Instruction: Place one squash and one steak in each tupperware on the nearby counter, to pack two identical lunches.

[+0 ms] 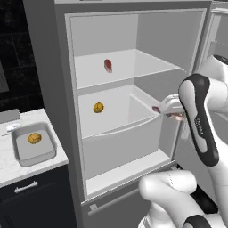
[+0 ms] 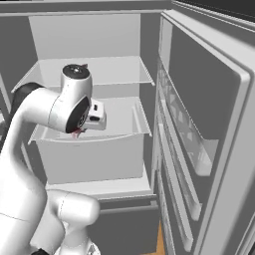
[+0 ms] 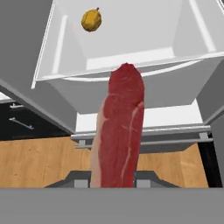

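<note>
My gripper [image 3: 113,181] is shut on a steak [image 3: 120,135], a long red piece with pale streaks that hangs out past the fingertips, just in front of the lower fridge shelf [image 3: 131,94]. In the left base view the gripper [image 1: 168,109] sits at the lower shelf's right front corner with red meat showing at it. A second steak [image 1: 107,66] lies on the upper fridge shelf. One squash [image 1: 98,107] rests on the lower shelf, seen too as the squash [image 3: 91,19]. Another squash [image 1: 34,138] lies in the grey tupperware [image 1: 33,158] on the counter [image 1: 9,169].
The fridge door [image 2: 199,124] stands open on the right, its shelves close beside the arm. The white lower shelf's front edge [image 1: 120,147] juts out below the gripper. Dark cabinets with a silver handle [image 1: 24,187] sit under the counter. Wooden floor [image 3: 35,162] lies below.
</note>
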{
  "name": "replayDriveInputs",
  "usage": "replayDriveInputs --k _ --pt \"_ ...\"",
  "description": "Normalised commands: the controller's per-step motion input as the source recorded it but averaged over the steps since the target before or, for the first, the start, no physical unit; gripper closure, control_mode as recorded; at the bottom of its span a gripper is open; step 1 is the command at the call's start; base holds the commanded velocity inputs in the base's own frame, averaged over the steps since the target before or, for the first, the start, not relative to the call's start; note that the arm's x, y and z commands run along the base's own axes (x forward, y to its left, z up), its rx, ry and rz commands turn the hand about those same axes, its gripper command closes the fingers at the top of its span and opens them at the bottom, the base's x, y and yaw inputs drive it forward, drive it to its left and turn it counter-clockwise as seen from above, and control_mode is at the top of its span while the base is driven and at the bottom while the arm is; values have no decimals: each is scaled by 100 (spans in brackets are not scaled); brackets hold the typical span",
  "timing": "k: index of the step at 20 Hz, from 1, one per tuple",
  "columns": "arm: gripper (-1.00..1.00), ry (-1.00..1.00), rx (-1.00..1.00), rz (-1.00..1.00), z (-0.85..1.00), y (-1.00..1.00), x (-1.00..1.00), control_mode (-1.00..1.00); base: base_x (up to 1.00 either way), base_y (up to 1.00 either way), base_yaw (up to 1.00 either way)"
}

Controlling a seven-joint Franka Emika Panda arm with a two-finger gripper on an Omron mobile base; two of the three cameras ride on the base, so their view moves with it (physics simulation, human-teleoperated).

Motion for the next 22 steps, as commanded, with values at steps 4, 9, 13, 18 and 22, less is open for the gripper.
replayDriveInputs --k 4,9,13,18,22 --pt "100 0 0 0 0 0 -59 100 -25 0 0" --pt "100 0 0 0 0 0 0 100 -95 15 0" --pt "100 0 0 0 0 0 0 100 -73 87 0" --pt "100 0 0 0 0 0 0 100 -61 100 1" --pt "100 0 0 0 0 0 0 100 -15 100 0"
